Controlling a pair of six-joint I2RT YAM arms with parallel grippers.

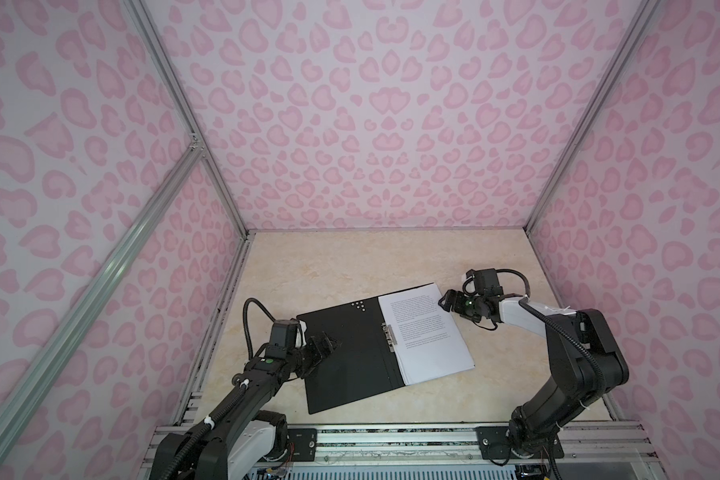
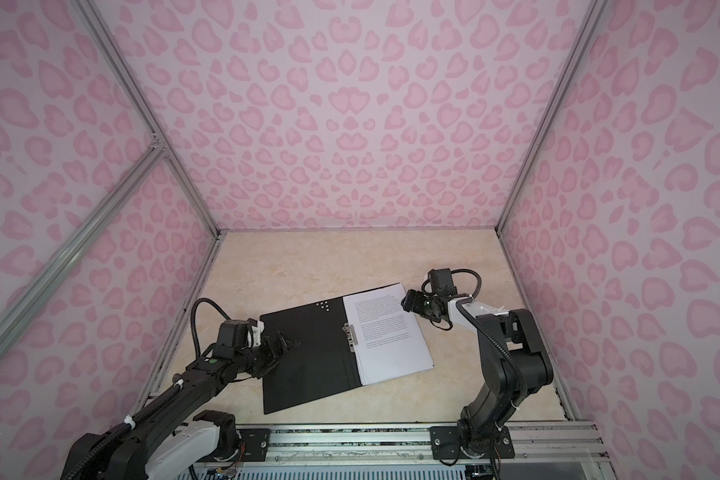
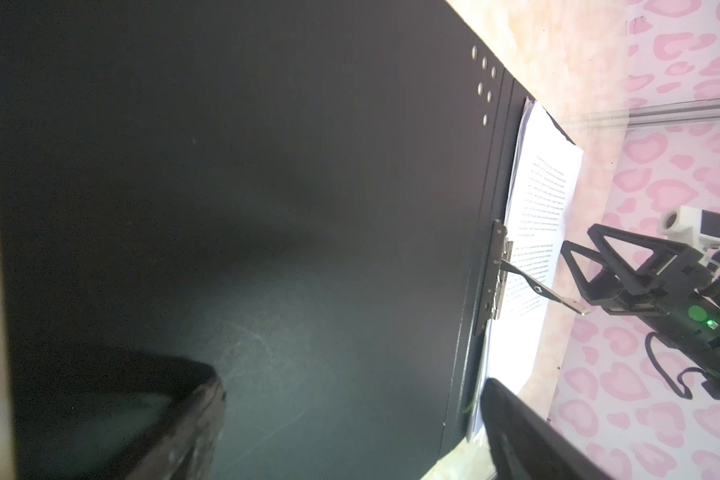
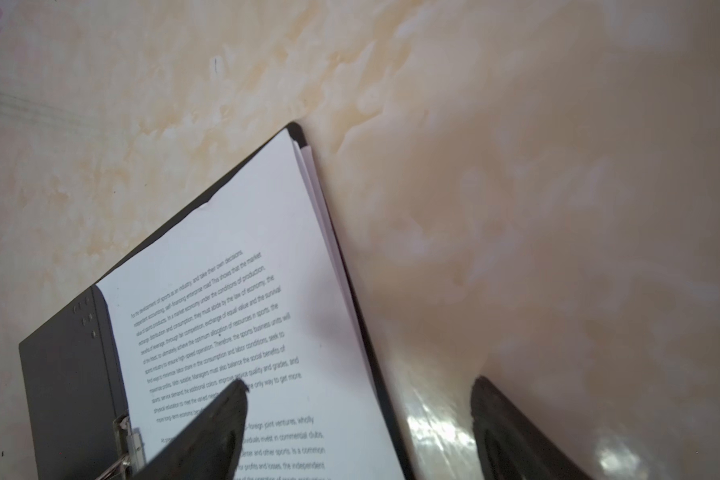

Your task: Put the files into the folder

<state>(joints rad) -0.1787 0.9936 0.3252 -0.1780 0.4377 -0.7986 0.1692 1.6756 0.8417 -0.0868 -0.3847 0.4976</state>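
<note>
The folder (image 1: 350, 357) (image 2: 312, 357) lies open on the table, black inside up, with its metal clip (image 1: 388, 332) (image 3: 499, 270) at the spine and the clip's lever raised. The files (image 1: 427, 332) (image 2: 391, 332) (image 4: 246, 249), a stack of white printed sheets, rest on the folder's right half. My left gripper (image 1: 329, 338) (image 3: 352, 380) hangs open over the bare left half (image 3: 267, 208), holding nothing. At the stack's far right edge my right gripper (image 1: 447, 301) (image 4: 358, 380) stands open, one finger over the top page, one over the table.
The beige marbled table (image 1: 350, 266) is boxed in by pink patterned walls (image 1: 371, 124) on three sides. An aluminium rail (image 1: 391, 436) carrying both arm bases runs along the front edge. Bare tabletop lies behind the folder and to its right.
</note>
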